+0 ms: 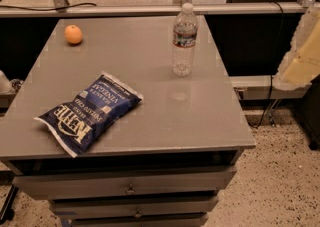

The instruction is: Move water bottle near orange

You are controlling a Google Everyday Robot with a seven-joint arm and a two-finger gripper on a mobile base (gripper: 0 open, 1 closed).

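The water bottle is clear ribbed plastic with a white cap and a dark label band. It stands upright on the far right part of the grey table top. The orange is small and round and lies near the far left corner of the table, well to the left of the bottle. My gripper shows as a pale yellow and white shape at the right edge of the view. It is off the table, well to the right of the bottle, and touches nothing.
A blue Kettle chip bag lies flat on the front left of the table. Drawers sit below the front edge. A railing runs behind the table. A black cable hangs at the right. The floor is speckled.
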